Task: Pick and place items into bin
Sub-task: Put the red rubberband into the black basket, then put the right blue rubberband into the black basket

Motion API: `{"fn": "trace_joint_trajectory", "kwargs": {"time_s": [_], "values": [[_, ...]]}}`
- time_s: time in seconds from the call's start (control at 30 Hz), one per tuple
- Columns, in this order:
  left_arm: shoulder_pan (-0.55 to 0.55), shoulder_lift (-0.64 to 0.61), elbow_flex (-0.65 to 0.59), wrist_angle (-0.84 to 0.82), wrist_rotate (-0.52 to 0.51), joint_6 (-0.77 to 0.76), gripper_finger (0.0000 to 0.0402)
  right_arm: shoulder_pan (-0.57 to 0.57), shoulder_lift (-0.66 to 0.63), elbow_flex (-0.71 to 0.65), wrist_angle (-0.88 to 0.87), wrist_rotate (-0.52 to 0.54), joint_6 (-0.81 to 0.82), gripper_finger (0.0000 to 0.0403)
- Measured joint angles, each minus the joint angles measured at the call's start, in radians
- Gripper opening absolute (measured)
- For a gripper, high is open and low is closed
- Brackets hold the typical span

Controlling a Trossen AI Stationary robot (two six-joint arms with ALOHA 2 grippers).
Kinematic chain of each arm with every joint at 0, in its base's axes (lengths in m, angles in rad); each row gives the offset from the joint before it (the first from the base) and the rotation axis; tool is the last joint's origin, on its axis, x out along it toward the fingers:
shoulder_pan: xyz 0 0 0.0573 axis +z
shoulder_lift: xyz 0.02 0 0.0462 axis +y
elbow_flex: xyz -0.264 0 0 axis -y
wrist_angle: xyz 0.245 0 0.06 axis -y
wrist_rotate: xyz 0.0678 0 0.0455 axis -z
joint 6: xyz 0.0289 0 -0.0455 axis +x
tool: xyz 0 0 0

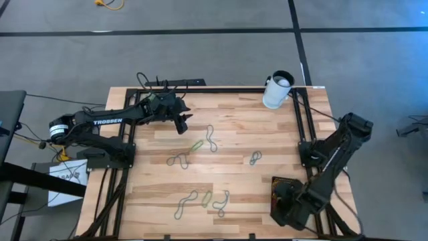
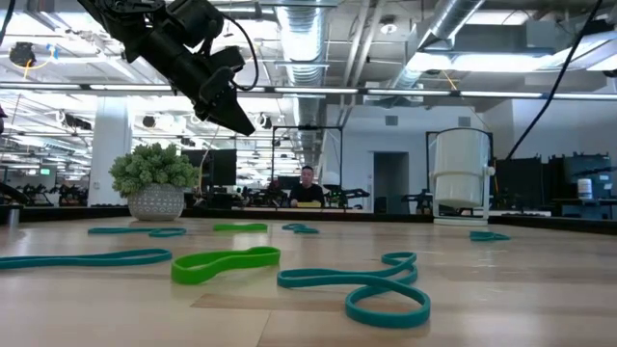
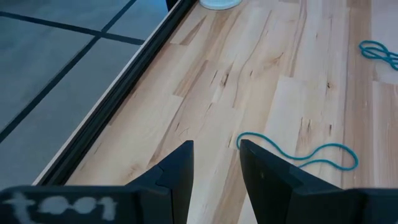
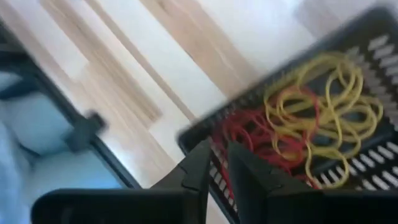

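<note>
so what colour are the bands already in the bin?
Yellow bands and red bands; right wrist view.

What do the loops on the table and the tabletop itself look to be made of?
The loops look like rubber or a similar elastic with a matte finish: thin flat bands lying limp in irregular curves. The tabletop looks like pale wood planks with a smooth finish, showing grain streaks and board seams.

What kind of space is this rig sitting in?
Probably an open-plan robotics lab or industrial office: exposed ceiling ducts, a person at a desk in the background, and a wooden table on grey floor.
</note>
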Motion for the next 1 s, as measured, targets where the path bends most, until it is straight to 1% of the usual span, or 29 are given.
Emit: {"fn": "trace_joint_trajectory", "kwargs": {"time_s": [0.17,0.2,0.27,0.33,0.4,0.53,0.63,0.7,0.73,0.8,0.87,0.93,1.0], "values": [[0.0,0.0,0.0,-0.001,0.0,0.016,0.0122,-0.021,0.053,0.0,0.0,-0.195,-0.021,0.0062],[0.0,0.0,0.0,-0.001,0.0,0.017,0.0122,-0.021,0.055,0.0,0.001,-0.213,-0.037,0.0062],[0.0,0.0,0.0,0.0,0.0,0.018,0.0122,-0.021,0.047,0.0,0.012,-0.212,-0.083,0.0062],[0.0,0.0,0.0,0.0,0.0,0.018,0.0122,-0.026,0.023,0.0,0.011,-0.183,-0.125,0.0062],[0.0,0.0,0.0,0.0,0.0,0.018,0.0122,-0.033,-0.018,0.0,0.003,-0.132,-0.17,0.0062],[0.0,0.0,0.0,0.012,0.0,0.022,0.0122,-0.046,-0.12,0.0,-0.079,0.012,-0.26,0.0062],[0.0,0.0,0.0,0.034,0.0,0.033,0.0122,-0.064,-0.199,0.0,-0.202,0.161,-0.311,0.0063],[0.0,0.0,0.0,0.039,0.0,0.043,0.0122,-0.084,-0.232,0.0,-0.293,0.282,-0.327,0.0063],[0.0,0.0,0.0,0.04,0.0,0.047,0.0122,-0.102,-0.245,-0.004,-0.317,0.321,-0.33,0.0063],[0.0,0.0,0.0,0.04,0.0,0.048,0.0122,-0.156,-0.27,-0.03,-0.323,0.34,-0.347,0.0063],[0.0,0.0,0.0,0.039,0.0,0.048,0.0122,-0.22,-0.277,-0.069,-0.281,0.34,-0.403,0.0063],[0.0,0.0,0.0,0.039,0.0,0.048,0.0122,-0.29,-0.277,-0.117,-0.19,0.325,-0.507,0.0063],[0.0,0.0,0.0,0.039,0.0,0.048,0.0122,-0.366,-0.267,-0.161,-0.092,0.288,-0.639,0.0063]]}}
